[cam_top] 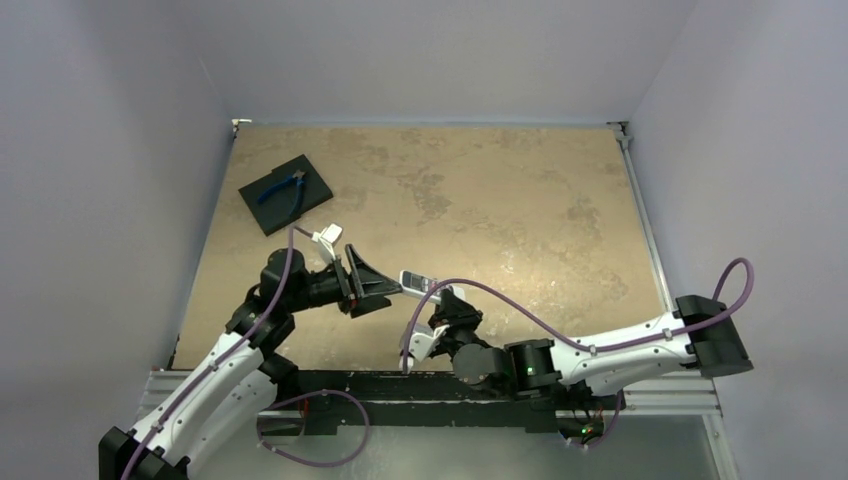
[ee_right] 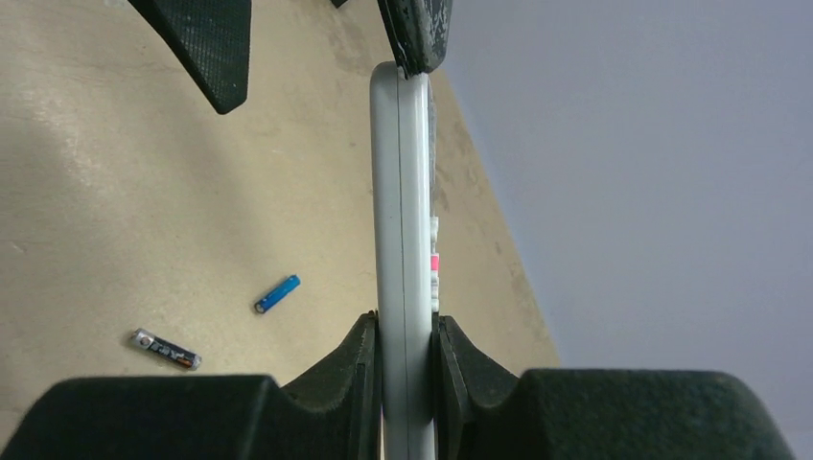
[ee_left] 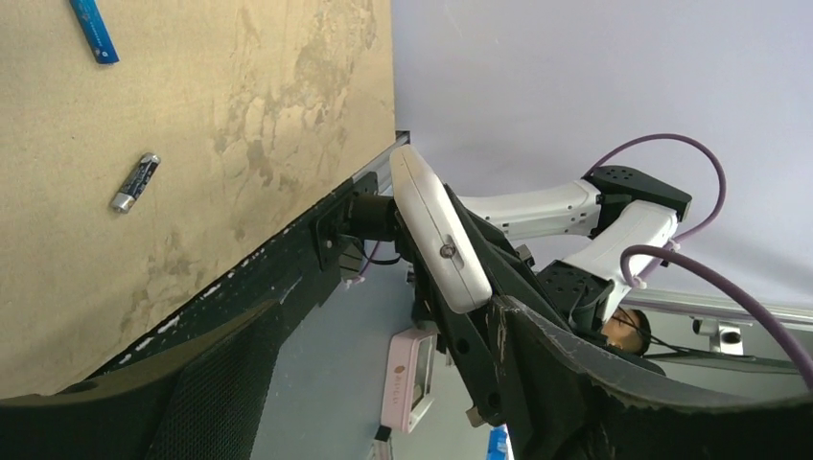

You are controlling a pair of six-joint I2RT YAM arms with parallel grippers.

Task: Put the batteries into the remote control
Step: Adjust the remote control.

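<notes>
Currently the remote control (ee_right: 401,192) is held clear of the bench (ee_right: 115,192). It is seen edge-on in the right wrist view, its long axis running straight out from the right tool (ee_right: 407,335) toward the left tool (cam_top: 378,288). The right tool is pressed together on the near end of the remote control, one finger on each broad face. The left tool is spread: one of its fingers (ee_right: 414,34) is set against the far tip, and the other stands well apart.

The remote control is seen as a slim white slab. A plain back with a small screw-like fitting is shown in the left wrist view, and a pink mark is glimpsed on the other face. Whether the battery cover is off cannot be told.

Both batteries are found on the bench below, apart from each other: the blue battery (ee_right: 277,293) and the dark grey battery (ee_right: 166,349). Neither is carried, and the coming grasp is judged to fall to the left arm, whose tool is free to close on the remote's tip, after which the right tool is to let go.

Farther off, blue-handled pliers (cam_top: 283,190) are seen on a black pad (cam_top: 316,188).
</notes>
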